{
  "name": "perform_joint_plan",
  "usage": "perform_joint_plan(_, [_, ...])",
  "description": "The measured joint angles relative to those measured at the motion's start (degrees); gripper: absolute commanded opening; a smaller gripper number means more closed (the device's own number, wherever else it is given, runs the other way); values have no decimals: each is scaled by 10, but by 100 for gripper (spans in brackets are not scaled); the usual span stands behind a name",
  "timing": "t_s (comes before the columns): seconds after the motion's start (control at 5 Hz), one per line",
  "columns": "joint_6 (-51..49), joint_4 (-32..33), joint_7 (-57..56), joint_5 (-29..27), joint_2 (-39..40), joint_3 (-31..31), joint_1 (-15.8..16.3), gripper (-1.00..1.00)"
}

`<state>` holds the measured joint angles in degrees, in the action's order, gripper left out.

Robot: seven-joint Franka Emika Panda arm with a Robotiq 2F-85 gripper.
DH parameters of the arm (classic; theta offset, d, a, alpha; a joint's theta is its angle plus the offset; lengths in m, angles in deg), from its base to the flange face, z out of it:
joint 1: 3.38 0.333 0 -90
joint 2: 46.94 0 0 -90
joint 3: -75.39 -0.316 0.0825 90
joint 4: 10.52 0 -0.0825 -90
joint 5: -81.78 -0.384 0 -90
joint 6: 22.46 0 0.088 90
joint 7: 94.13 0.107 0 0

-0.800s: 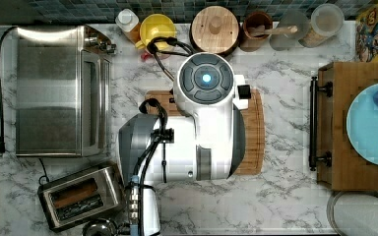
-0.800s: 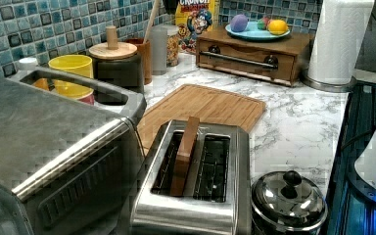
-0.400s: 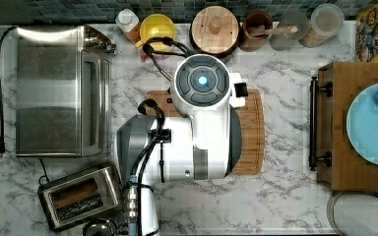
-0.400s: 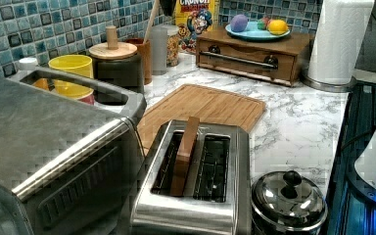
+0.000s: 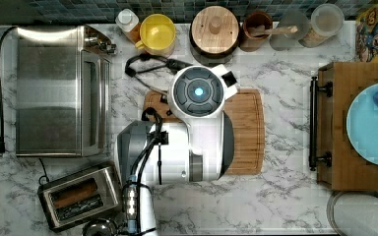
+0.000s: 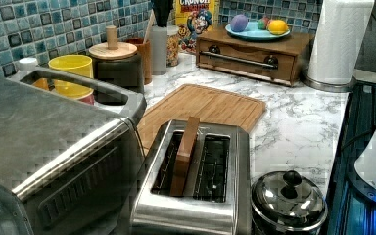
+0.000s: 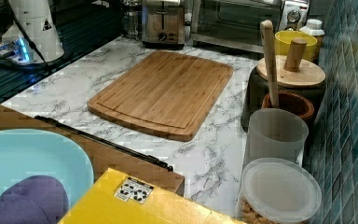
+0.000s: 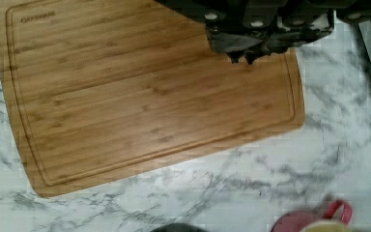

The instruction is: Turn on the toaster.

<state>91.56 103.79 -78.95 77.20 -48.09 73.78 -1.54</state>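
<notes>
I am holding the arm [image 5: 197,128] high over the bamboo cutting board [image 5: 246,130], with the wrist camera looking straight down on it. The gripper [image 8: 251,55] is showing as a dark mass at the edge of the wrist view, and its fingers look drawn together at the tips, clamped on nothing.

The toaster [image 5: 78,196] is sitting at the corner of the marble surface [image 5: 275,206], in the top view's lower left, just below the large toaster oven [image 5: 59,91] and just beside a small lidded steel pot [image 6: 288,200]. One of its two slots is carrying a brown slice [image 6: 185,155] standing tall, so I am judging it as not yet pushed down. In the right view the toaster's [image 7: 163,21] end face with its knobs is pointing toward the board.

What I am worrying about: the lever sits on a narrow end, and coming in from above I could catch the oven's handle or clip the pot lid (both are crowding the toaster). Pressing off-centre could also skid the light steel box on the slick marble rather than latch it, and my own black cable hanging from the arm above the board could snag the wrist.

The surface is white-grey marble backed by blue mosaic tile [image 6: 39,29], with a yellow mug [image 5: 157,33], a wooden-lidded canister [image 5: 215,29], a cereal box [image 6: 193,19] and a paper towel roll [image 6: 340,41] along the edges.
</notes>
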Motion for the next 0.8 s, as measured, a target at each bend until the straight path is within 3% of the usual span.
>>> perform_joint_plan(0.6, [18,127,-189,-103,-43,-27,14,-100])
perform_joint_plan(0.8, [21,162,-245,-105,-74,-31,29,-100])
